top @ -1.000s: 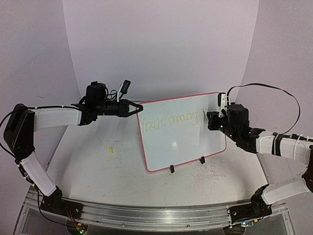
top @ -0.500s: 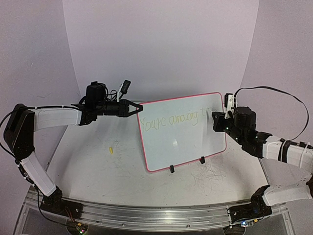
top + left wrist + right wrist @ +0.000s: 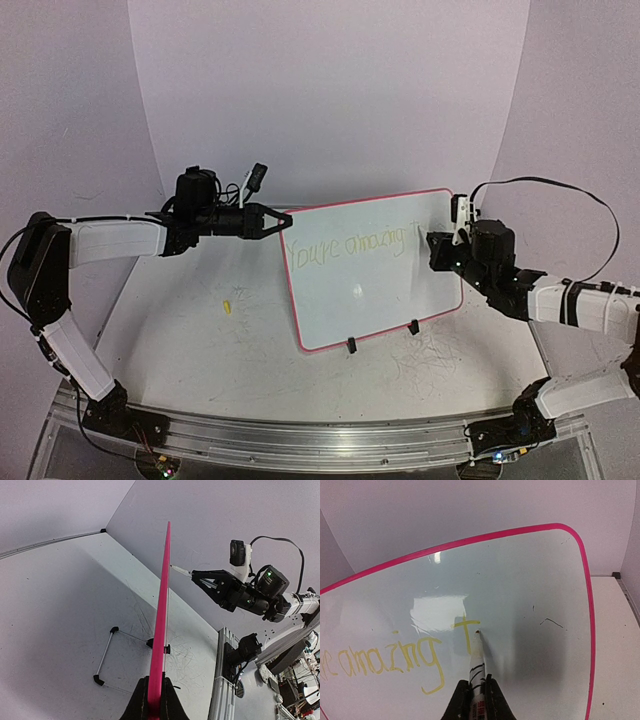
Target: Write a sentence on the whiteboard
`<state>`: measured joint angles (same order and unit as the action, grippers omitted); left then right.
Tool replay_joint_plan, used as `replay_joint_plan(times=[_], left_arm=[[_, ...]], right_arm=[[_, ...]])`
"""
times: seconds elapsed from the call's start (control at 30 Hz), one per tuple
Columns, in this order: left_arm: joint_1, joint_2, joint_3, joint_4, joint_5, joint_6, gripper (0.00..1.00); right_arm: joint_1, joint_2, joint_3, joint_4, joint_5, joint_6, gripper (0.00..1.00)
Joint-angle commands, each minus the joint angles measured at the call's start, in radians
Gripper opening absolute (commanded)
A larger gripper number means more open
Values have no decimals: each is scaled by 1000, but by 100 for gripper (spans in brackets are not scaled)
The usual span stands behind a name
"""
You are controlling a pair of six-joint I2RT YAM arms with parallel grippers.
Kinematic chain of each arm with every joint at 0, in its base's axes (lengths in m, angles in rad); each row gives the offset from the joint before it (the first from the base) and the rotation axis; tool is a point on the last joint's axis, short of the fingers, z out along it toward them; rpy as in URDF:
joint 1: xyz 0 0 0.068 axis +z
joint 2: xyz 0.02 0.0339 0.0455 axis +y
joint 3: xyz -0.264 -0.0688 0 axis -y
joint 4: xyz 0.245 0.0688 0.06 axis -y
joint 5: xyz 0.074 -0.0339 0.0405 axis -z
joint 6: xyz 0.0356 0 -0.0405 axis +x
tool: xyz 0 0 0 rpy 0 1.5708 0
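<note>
The whiteboard stands tilted on the table, white with a red-pink border and two black clip feet on its lower edge. My left gripper is shut on its upper left edge; the left wrist view shows the pink edge clamped between the jaws. The sentence in faint yellow reads "You're amazing t"; the right wrist view shows "amazing" and a "t". My right gripper is shut on a white marker whose tip meets the board just right of the "t".
A small yellow cap lies on the table left of the board. A thin wire stand props the board from behind. Scribble marks cover the table in front of the board. The curved backdrop wall rises close behind.
My right gripper drew back right from the board half a second ago, then came in again, so the marker tip now sits just right of the "t". The left arm has not moved.
</note>
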<state>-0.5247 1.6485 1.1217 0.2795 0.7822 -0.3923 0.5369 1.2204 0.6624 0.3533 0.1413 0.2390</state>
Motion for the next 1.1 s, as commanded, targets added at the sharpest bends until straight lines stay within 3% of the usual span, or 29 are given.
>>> replay_joint_plan(times=[0.0,0.57,0.87,1.07], left_arm=[[0,-6,-2,-52,-50,38,0],[-4,-1,-2,-54,-48,40,0],[-6,-1,-1,-54,-46,40,0],[-6,-2,-2,-54,-46,43,0]], right_arm=[[-4,28,24,53,4,-6,0],[-4,-12,-50,-5,22,26,0],[-7,19,10,10,88,25,0],[-6,39,38,33,20,-13,0]])
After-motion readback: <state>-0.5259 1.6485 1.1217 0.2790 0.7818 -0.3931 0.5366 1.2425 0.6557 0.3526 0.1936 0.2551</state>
